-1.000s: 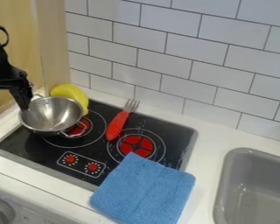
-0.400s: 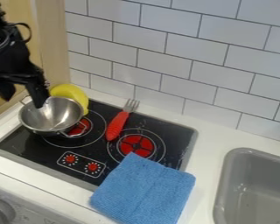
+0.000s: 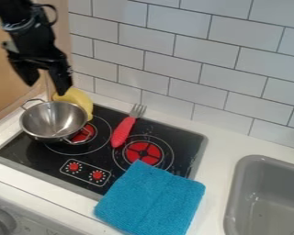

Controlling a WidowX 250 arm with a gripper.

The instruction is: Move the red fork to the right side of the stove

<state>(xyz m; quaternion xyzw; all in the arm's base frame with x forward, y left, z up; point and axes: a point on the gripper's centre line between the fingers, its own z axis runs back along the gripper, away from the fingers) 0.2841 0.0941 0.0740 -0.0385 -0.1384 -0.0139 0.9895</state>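
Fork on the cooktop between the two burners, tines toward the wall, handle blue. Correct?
Not the color: in the camera view, the handle of the fork is red. It does lie on the cooktop, tines toward the wall.

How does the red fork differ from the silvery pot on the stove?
The fork is long and slim, while the pot is round and hollow. The fork has one red handle; the pot has two metal loop handles. The fork lies flat, whereas the pot sits upright, open side up. Both rest on the stove.
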